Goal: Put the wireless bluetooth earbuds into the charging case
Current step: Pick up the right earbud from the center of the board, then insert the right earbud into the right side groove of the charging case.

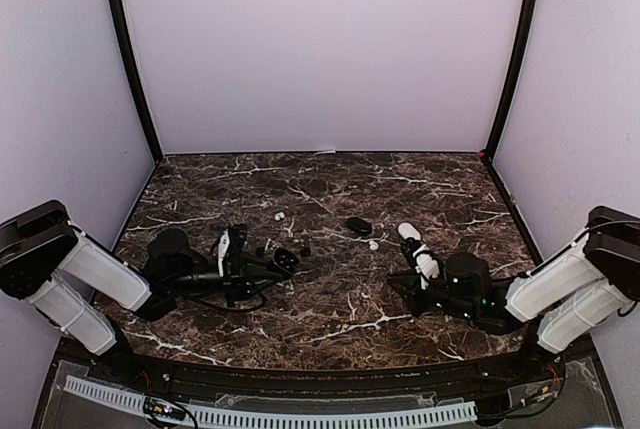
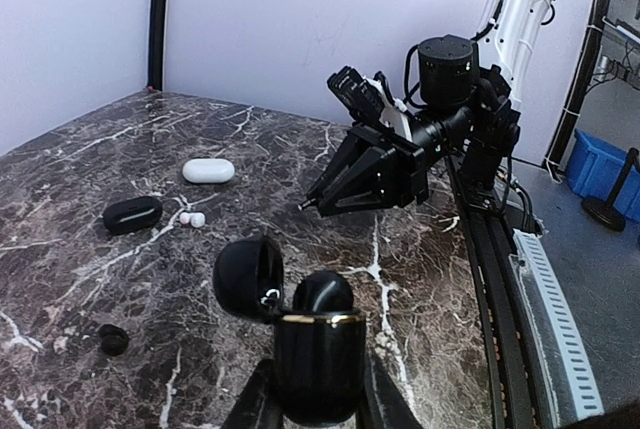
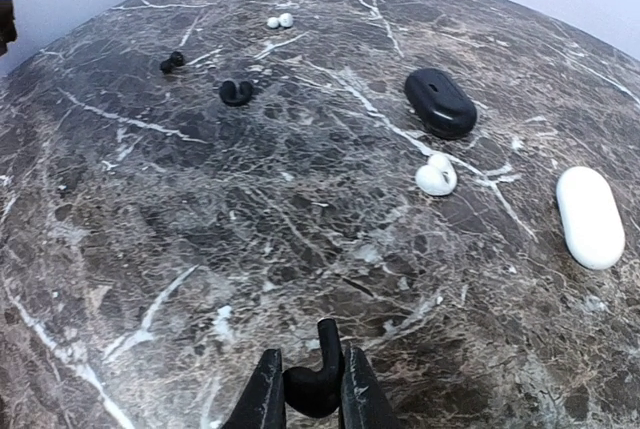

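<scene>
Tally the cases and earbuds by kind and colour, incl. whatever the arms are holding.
White case: 1
Black cases: 2 (closed black case; open black case, held in left jaws)
White earbuds: 2
Black earbuds: 3 (two loose; one black earbud in right jaws)
Total: 8

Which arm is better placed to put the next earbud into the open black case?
Right. The right gripper holds a black earbud between its fingers; the left gripper is occupied holding the open black case.
</scene>
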You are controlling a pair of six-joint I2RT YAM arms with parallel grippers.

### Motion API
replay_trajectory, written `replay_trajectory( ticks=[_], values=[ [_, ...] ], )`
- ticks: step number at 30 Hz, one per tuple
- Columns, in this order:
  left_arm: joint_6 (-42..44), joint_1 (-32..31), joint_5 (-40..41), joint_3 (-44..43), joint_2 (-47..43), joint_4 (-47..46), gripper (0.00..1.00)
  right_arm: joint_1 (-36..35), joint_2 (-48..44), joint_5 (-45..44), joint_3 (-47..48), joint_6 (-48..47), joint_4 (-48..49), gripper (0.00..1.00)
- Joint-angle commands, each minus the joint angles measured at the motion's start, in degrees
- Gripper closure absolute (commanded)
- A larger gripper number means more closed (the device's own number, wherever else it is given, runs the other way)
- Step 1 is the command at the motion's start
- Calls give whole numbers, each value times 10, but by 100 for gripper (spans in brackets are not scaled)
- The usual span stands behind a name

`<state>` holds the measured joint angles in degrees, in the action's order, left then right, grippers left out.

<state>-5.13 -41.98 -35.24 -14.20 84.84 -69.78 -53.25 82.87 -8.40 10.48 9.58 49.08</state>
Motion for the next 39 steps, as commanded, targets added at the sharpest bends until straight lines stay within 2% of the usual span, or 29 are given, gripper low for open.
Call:
replay_trajectory(
  ticks=[1, 10, 20, 26, 39],
  values=[
    [16, -18, -32, -20, 12, 8, 91, -23, -44, 50, 9, -4, -56, 92],
    [41, -42, -94, -35, 47, -4, 92, -71, -98, 170, 77, -16, -157, 93],
    [88, -59, -86, -34, 42, 16, 93, -103, -129, 233, 127, 19, -226, 94],
    [96, -64, -83, -36, 42, 23, 93, -103, -100, 284, 140, 66, -183, 94],
    [133, -83, -35, -42, 26, 67, 93, -103, -3, 309, 224, 241, -140, 95]
  ],
)
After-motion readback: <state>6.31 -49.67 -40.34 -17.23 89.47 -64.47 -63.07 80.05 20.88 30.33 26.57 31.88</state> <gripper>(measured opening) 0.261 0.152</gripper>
